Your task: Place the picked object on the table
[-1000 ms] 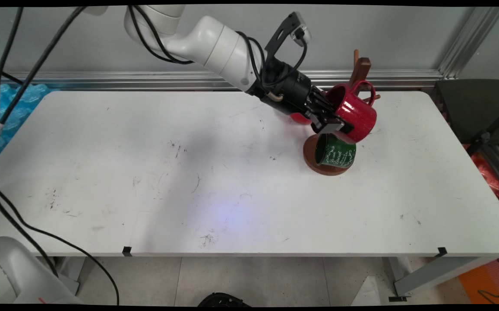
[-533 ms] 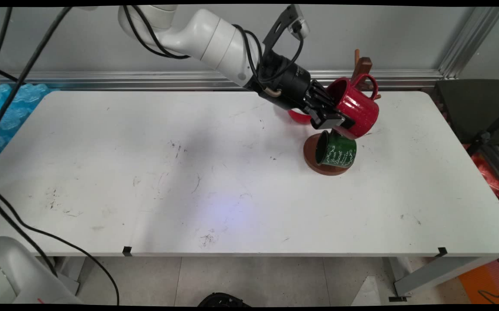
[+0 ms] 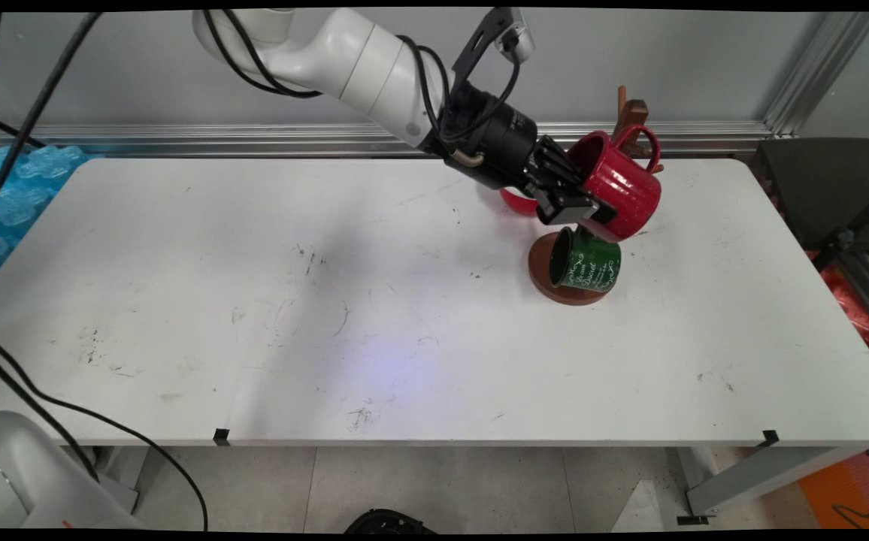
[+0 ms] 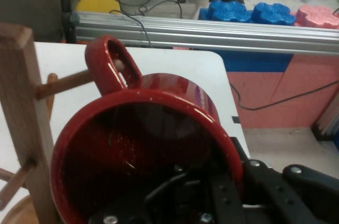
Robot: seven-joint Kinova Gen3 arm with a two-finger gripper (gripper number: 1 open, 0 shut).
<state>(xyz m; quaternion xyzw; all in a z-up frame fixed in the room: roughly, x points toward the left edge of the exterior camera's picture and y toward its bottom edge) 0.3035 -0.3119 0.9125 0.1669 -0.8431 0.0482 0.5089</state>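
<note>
1. White, scuffed table before a grey wall.
2. Gripper pinching red mug by its rim, handle over a wooden rack peg.
3. Green mug below.

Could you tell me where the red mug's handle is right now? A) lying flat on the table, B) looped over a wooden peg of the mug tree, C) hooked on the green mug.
B: in the hand view the red mug has its handle around a wooden peg, held by the gripper.
</note>
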